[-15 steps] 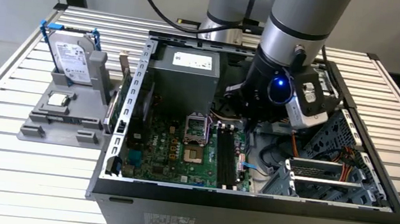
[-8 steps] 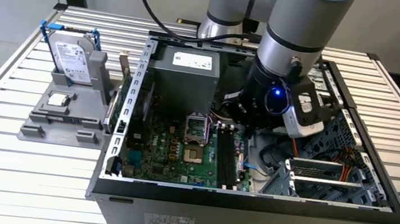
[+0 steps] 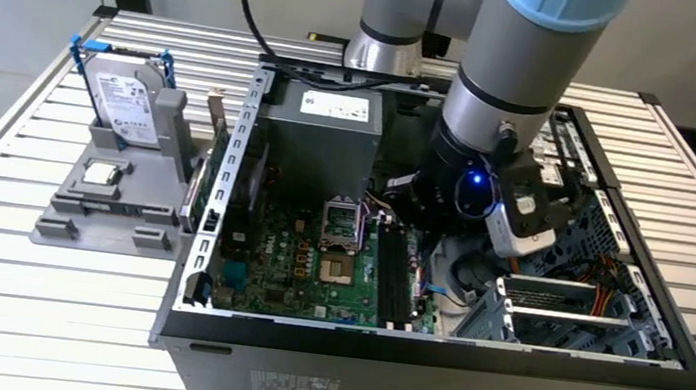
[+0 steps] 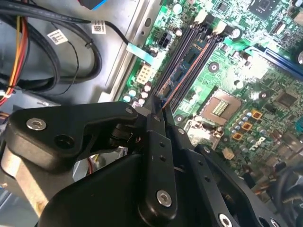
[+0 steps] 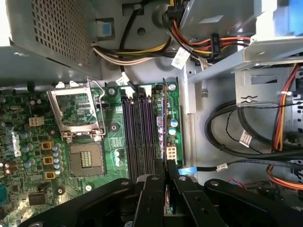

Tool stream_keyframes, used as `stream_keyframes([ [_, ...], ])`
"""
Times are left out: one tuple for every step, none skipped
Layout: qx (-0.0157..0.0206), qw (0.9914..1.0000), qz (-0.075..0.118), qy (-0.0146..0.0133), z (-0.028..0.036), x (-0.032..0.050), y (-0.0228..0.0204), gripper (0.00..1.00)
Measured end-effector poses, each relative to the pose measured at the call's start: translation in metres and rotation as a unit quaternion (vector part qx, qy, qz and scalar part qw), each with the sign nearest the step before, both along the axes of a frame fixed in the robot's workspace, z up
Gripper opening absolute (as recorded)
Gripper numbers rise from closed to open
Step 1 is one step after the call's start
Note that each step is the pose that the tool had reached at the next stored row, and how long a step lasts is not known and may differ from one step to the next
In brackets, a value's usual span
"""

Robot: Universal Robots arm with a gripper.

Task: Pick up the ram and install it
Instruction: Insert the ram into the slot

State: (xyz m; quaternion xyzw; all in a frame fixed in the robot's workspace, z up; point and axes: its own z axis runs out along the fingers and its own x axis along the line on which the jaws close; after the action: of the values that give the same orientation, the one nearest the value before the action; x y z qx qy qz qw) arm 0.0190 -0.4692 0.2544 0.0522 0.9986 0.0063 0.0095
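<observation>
My gripper (image 5: 166,178) reaches down into the open computer case (image 3: 436,348) and is shut on the ram (image 5: 164,123). The ram is a thin green stick seen edge-on. It runs lengthwise along the black memory slots (image 5: 140,137) of the motherboard (image 5: 28,156), by their outer side. In the second wrist view the ram (image 4: 174,91) juts out from the gripper (image 4: 158,111) over the slots (image 4: 189,49). Whether it touches a slot I cannot tell. In the exterior view the gripper (image 3: 415,212) hangs just behind the slots (image 3: 393,279).
The open processor socket (image 5: 78,113) lies beside the slots. The power supply box (image 3: 322,138) and bundled cables (image 5: 142,49) crowd the back, and drive bays (image 3: 559,303) fill the exterior view's right. Outside the case, a grey stand (image 3: 112,198) holds a silver hard drive (image 3: 126,106).
</observation>
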Motion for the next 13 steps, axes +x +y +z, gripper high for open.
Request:
stream_keyframes([
  [0.0000, 1.00000, 0.000, 0.0000, -0.0019, 0.0000, -0.0001, 0.00],
  [0.0000, 1.00000, 0.000, 0.0000, -0.0036, 0.0000, -0.0002, 0.00],
  [-0.0001, 1.00000, 0.001, 0.0000, -0.0054, 0.0000, -0.0002, 0.00],
  [0.0000, 1.00000, 0.003, 0.0000, -0.0072, 0.0000, -0.0001, 0.00],
  [0.0000, 0.99998, 0.006, 0.0000, -0.0091, 0.0000, -0.0001, 0.00],
  [0.0000, 0.99992, 0.013, 0.0000, -0.0110, 0.0000, -0.0001, 0.00],
  [0.0000, 0.99980, 0.020, 0.0000, -0.0128, 0.0000, -0.0001, 0.00],
  [0.0000, 0.99964, 0.027, 0.0000, -0.0146, 0.0000, -0.0002, 0.00],
  [0.0000, 0.99945, 0.033, 0.0000, -0.0165, -0.0001, -0.0002, 0.00],
  [0.0000, 0.99929, 0.038, 0.0000, -0.0181, -0.0001, -0.0002, 0.00],
  [0.0000, 0.99924, 0.039, 0.0000, -0.0190, -0.0003, -0.0002, 0.00],
  [-0.0001, 0.99924, 0.039, 0.0000, -0.0189, -0.0003, -0.0001, 0.00],
  [-0.0001, 0.99924, 0.039, 0.0000, -0.0190, -0.0003, -0.0002, 0.00],
])
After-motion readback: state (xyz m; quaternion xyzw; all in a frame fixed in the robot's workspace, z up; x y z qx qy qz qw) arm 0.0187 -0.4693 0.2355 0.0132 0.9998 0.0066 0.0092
